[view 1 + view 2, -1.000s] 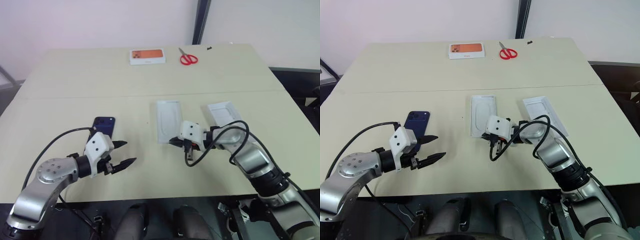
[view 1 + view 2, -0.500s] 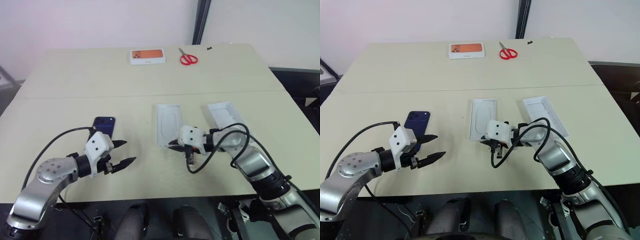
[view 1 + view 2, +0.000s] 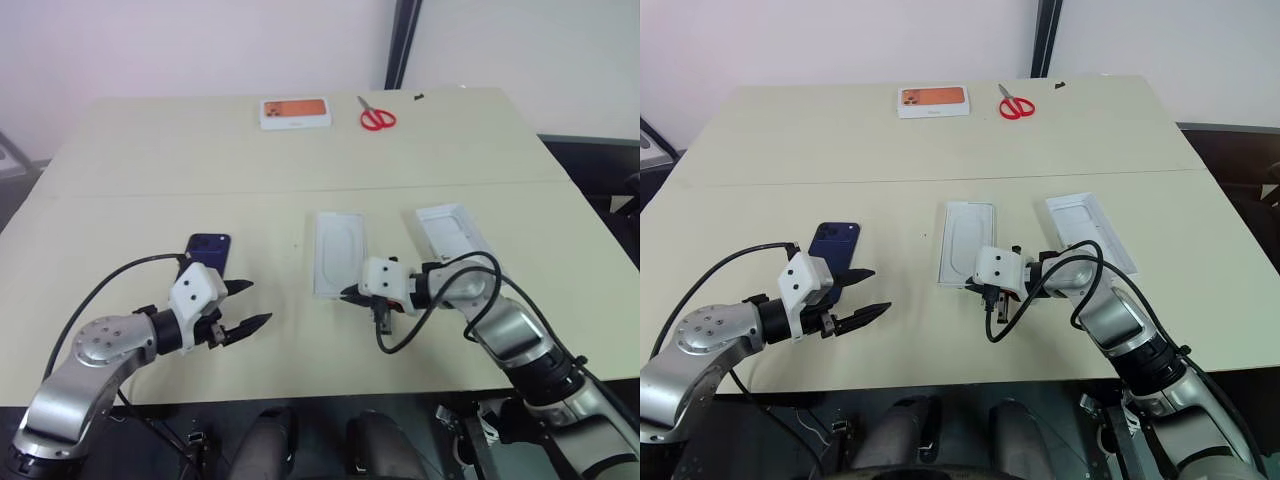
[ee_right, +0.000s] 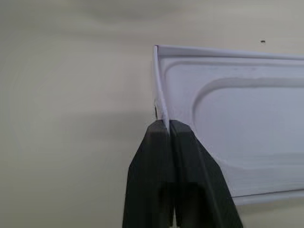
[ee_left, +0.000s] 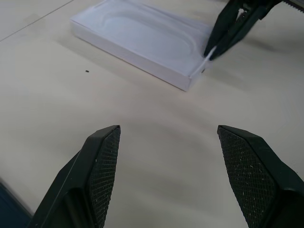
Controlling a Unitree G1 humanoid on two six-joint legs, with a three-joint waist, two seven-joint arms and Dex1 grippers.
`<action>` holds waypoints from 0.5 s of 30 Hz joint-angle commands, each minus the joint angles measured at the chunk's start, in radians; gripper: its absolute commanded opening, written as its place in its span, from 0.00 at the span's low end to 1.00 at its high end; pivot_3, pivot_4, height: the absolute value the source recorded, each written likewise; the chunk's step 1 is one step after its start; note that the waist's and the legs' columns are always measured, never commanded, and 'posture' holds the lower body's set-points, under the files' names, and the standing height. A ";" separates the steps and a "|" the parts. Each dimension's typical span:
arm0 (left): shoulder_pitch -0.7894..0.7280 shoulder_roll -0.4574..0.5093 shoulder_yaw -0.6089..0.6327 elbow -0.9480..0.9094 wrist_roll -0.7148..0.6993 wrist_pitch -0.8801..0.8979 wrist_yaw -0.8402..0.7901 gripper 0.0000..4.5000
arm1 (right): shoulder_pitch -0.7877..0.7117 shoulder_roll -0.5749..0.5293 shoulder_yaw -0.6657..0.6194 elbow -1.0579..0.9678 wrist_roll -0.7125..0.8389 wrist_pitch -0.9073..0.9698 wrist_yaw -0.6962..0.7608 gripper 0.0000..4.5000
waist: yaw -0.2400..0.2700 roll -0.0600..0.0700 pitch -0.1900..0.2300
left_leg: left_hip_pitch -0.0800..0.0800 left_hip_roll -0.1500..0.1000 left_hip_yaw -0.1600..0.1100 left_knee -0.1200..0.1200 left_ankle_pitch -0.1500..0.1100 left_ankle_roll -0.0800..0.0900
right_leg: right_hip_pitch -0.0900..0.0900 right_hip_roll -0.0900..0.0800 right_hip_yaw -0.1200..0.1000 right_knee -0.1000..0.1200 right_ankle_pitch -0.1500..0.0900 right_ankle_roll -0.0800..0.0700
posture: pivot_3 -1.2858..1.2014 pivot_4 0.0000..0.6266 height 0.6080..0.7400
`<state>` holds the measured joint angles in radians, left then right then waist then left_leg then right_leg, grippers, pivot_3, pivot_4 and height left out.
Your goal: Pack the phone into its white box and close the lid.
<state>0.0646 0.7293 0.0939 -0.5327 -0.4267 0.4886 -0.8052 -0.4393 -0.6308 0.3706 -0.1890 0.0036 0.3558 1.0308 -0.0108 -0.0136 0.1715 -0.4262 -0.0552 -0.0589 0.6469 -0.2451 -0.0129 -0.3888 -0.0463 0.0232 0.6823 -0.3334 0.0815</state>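
Note:
The dark blue phone (image 3: 207,250) lies flat on the table at the left. Just in front of it my left gripper (image 3: 260,302) hovers open and empty. The white box (image 3: 338,253) lies mid-table with an oval-outlined white insert in it. My right gripper (image 3: 345,293) is at its near short edge, shut on the thin white rim (image 4: 161,102), and the left wrist view shows the same pinch (image 5: 209,53). The lid (image 3: 455,232) lies open side up to the right of the box, partly behind my right arm.
A white box with an orange picture (image 3: 295,112) and red scissors (image 3: 377,118) lie at the table's far edge. A black cable (image 3: 400,335) loops from my right wrist over the table. Bare tabletop separates the phone from the white box.
The white box has slid a little toward the near table edge, and my right gripper has drawn back with it. The left arm and the phone have not moved.

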 commanded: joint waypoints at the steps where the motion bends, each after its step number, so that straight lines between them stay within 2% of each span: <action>1: -0.004 0.011 0.029 -0.024 -0.013 -0.014 -0.006 0.76 | 0.021 -0.009 0.007 -0.070 0.025 -0.015 0.034 0.00 | -0.001 0.000 0.000 | 0.000 0.000 0.000 0.000 0.000 0.000 | 0.000 0.000 0.000 0.000 0.000 0.000 | 0.52 0.24 1.00; 8: 0.009 0.015 0.060 -0.032 -0.029 -0.001 -0.003 0.76 | 0.066 0.008 0.036 -0.192 0.043 0.024 0.043 0.00 | -0.001 0.000 0.000 | 0.000 0.000 0.000 0.000 0.000 0.000 | 0.000 0.000 0.000 0.000 0.000 0.000 | 0.52 0.24 1.00; 15: 0.022 0.027 0.077 -0.039 -0.040 0.010 0.000 0.76 | 0.045 0.040 0.045 -0.166 0.036 0.038 0.020 0.00 | 0.000 0.000 0.000 | 0.000 0.000 0.000 0.000 0.000 0.000 | 0.000 0.000 0.000 0.000 0.000 0.000 | 0.52 0.24 1.00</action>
<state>0.0850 0.7446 0.1387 -0.5338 -0.4496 0.4977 -0.8045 -0.3754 -0.6038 0.4216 -0.3432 0.0234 0.3896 1.0548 -0.0103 -0.0136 0.1715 -0.4261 -0.0552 -0.0590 0.6472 -0.2451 -0.0128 -0.3886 -0.0463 0.0231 0.6824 -0.3334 0.0815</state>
